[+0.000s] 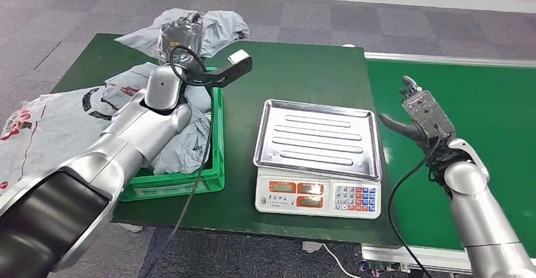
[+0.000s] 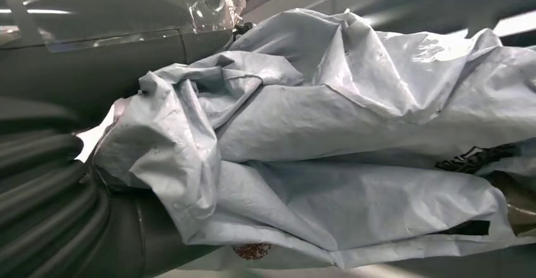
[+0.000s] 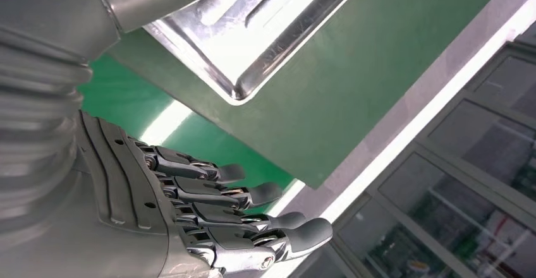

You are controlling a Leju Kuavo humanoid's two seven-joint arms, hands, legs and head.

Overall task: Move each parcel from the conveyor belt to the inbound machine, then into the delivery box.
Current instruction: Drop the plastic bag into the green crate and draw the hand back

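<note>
My left hand (image 1: 180,33) is raised over the far end of the green crate (image 1: 213,180) and grips a crumpled grey parcel (image 1: 224,24). In the left wrist view that grey parcel (image 2: 328,132) lies pressed against the hand and hides the fingers. The scale (image 1: 319,197) with its steel tray (image 1: 319,138) stands at the right side of the dark green table, and nothing lies on the tray. My right hand (image 1: 420,110) hovers open above the bright green conveyor belt (image 1: 487,95), just right of the scale. In the right wrist view, the right hand (image 3: 208,208) has its fingers spread near the tray corner (image 3: 253,44).
Several grey parcels (image 1: 183,145) fill the green crate under my left forearm. A large pale plastic bag (image 1: 38,132) lies at the table's left edge. A black cable (image 1: 404,183) hangs from my right wrist beside the scale. Grey carpet floor surrounds the table.
</note>
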